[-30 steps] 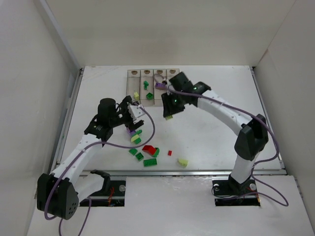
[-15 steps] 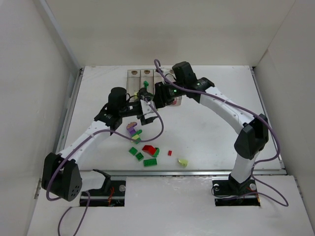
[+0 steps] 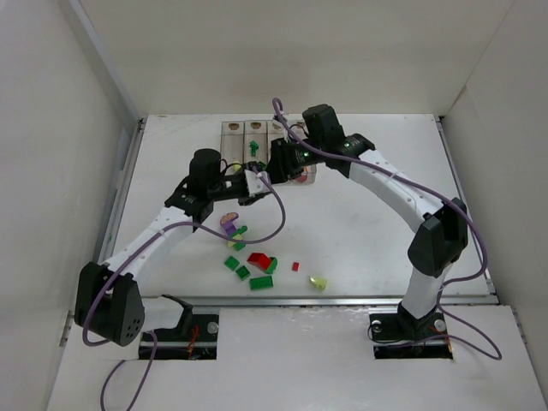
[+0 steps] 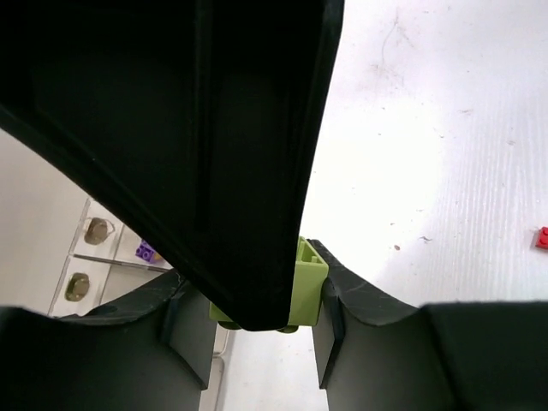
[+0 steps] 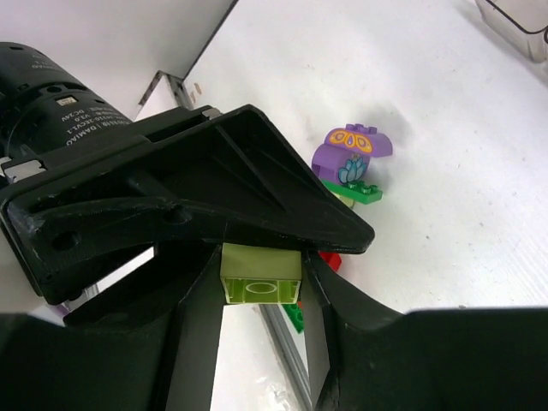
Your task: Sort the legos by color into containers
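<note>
Pinching one brick (image 5: pixel 259 276) between left gripper (image 4: pixel 257 318) and right gripper (image 5: pixel 259 291), just before the containers (image 3: pixel 233 145) (handover, looks like). Would risk a drop: tugging apart early, twisting it loose.

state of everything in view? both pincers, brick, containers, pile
left pincer: shut on the yellow-green brick
right pincer: shut on the same brick
yellow-green brick: off the table, gripped from both sides
containers: open-topped, one dark green brick visible inside
loose legos: scattered on the table, unsorted
purple domed brick: on the table, stacked on smaller pieces
</note>
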`<state>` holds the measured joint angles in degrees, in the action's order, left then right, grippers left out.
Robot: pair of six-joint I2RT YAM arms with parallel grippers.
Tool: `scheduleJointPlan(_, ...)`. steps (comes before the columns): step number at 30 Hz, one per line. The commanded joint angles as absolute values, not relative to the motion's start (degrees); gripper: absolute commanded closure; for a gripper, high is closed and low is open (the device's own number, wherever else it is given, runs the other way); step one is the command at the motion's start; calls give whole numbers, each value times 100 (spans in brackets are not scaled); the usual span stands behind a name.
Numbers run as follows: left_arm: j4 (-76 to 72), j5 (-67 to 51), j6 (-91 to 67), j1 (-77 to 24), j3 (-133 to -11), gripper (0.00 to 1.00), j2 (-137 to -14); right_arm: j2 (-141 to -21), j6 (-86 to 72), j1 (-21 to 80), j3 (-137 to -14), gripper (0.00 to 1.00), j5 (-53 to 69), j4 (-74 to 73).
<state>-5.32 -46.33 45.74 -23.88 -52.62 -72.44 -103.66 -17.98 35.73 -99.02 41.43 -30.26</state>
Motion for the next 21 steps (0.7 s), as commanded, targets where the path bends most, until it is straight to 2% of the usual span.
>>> scheduleJointPlan(1, -712, -4852, 4378, -2426, -5476, 100, -7076, -10415, -1626, 3665, -10055, 93, 4298, -2883)
scheduleJointPlan(2, -712, -4852, 4299, -2426, -5476, 100, -7075, -10415, -1626, 3665, -10055, 67, 4237, -2883)
scheduleJointPlan(5, -712, -4685, 4245, -2426, -5423, 100, -7075, -10415, -1626, 3665, -10055, 25, 4009, -2997)
scheduleJointPlan(6, -782, -4624, 4141, -2426, -5423, 100, -7075, -10415, -1626, 3665, -10055, 0, 3903, -3067)
scheduleJointPlan(12, -1063, -3877, 3043, -2339, -5370, 100, -7128, -10213, -2486, 2956, -9511, 0, 3157, -2673)
scheduleJointPlan(15, -1178, -3193, 1878, -2014, -5501, 100, -7531, -9897, -2944, 2577, -9115, 0, 2413, -2286)
scheduleJointPlan(21, -1055, -2243, 1002, -1161, -6431, 100, -8770, -10114, -2340, 2452, -9588, 0, 1460, -2776)
